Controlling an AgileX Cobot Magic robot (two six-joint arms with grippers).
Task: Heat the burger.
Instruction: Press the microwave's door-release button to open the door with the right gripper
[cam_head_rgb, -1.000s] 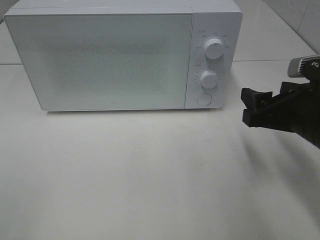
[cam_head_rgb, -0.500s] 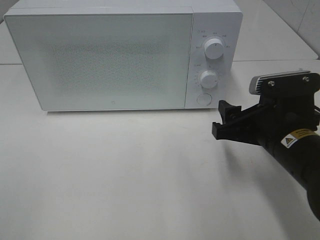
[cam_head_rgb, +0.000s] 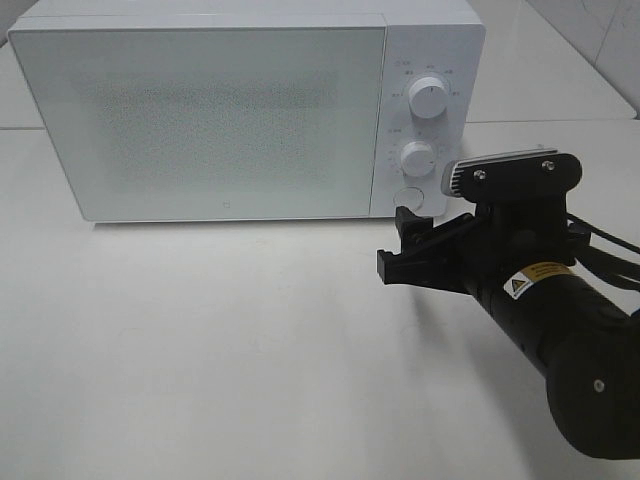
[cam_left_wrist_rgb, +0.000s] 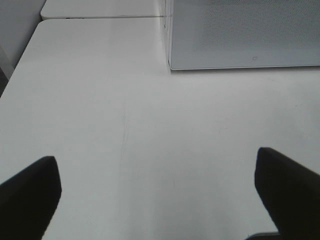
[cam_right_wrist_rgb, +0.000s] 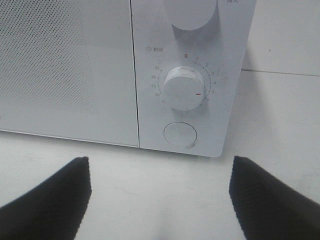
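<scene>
The burger is out of view. The white microwave (cam_head_rgb: 230, 110) stands at the back of the table with its door shut. My right gripper (cam_head_rgb: 398, 245) is open and empty, just in front of the control panel, near the round button (cam_head_rgb: 408, 197). In the right wrist view the open gripper (cam_right_wrist_rgb: 160, 200) faces the timer knob (cam_right_wrist_rgb: 184, 88) and the button (cam_right_wrist_rgb: 180, 134) without touching them. My left gripper (cam_left_wrist_rgb: 157, 195) is open and empty over bare table, short of the microwave's front left corner (cam_left_wrist_rgb: 172, 65). It does not show in the exterior view.
The panel has an upper knob (cam_head_rgb: 430, 97) and a lower knob (cam_head_rgb: 418, 158). The white table (cam_head_rgb: 200, 340) stretches in front of the microwave. A seam between table tops (cam_head_rgb: 560, 122) runs behind the right arm.
My right arm has moved left and forward, from the right edge of the view to just in front of the microwave's control panel. The gripper stays open.
</scene>
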